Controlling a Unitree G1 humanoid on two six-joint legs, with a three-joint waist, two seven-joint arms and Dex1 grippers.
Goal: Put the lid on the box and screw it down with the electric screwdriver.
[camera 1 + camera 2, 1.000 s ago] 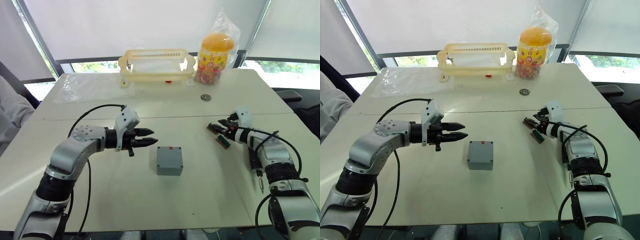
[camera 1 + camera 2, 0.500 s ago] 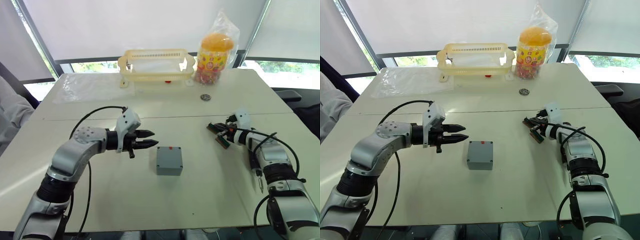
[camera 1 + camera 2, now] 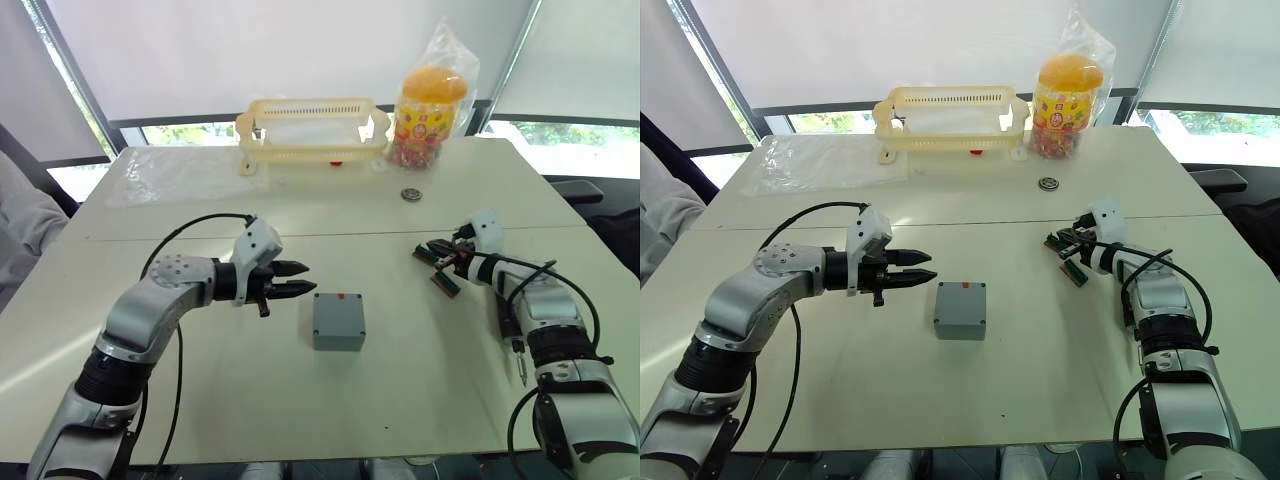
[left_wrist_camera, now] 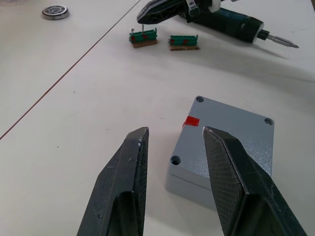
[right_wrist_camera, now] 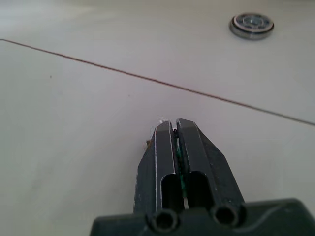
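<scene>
Reaching toward the box at frame centre, the left pincer hovers just beside it, open and empty. The lid seems already seated, so driving screws looks next. The electric screwdriver lies at right, beneath the right arm; the right pincer is pressed closed above a small green block that holds screws. Bare tabletop surrounds the box, edges well apart.
</scene>
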